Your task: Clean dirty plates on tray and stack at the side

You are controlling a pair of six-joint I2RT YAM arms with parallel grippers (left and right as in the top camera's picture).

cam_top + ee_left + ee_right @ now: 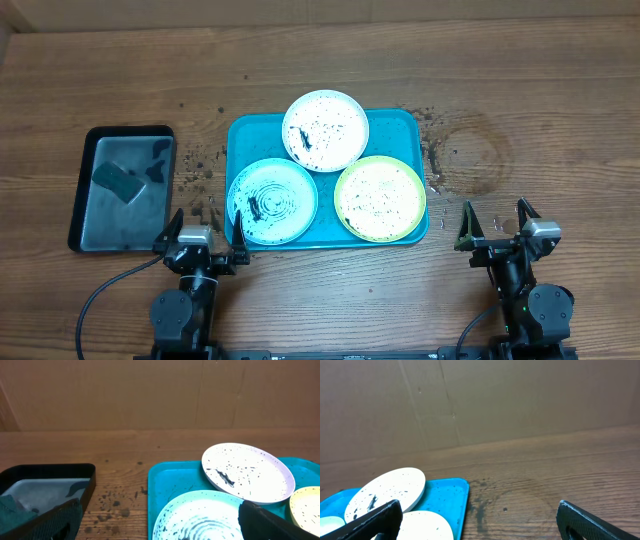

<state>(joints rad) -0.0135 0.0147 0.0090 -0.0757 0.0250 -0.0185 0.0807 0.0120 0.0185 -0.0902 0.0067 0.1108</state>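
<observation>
While both arms sit folded back low at the near edge of the tabletop [330, 40], nothing is being touched at all. Left end effector [208, 214] points away from the base toward the tray's near left corner, fingers spread wide with nothing between them. You can see the same thing in the left wrist view, with one finger in each bottom corner and a big gap. Right end effector [494, 205] is parked just off the tray's near right corner over bare wood, jaws also wide apart and holding nothing. The two arms are pretty much mirror images of each other.

Counting stuff up: two arms, one teal-blue tray [400, 125] in the middle of the tabletop, and three plates on it, all speckled with dark dirt. White plate [325, 130] is at the far side, its far edge poking out past the tray rim. Teal plate [272, 202] is at the near left and has the heaviest smears. Green plate [380, 198] is at the near right. The white one meets the other two at their edges, and from the left wrist it looks propped a bit above the teal one.

Off to the left there's one black tray [80, 200], well apart from the blue one, with one dark block [118, 182] lying in it. Loose dirt specks [200, 160] are scattered on the wood between the two trays.
</observation>
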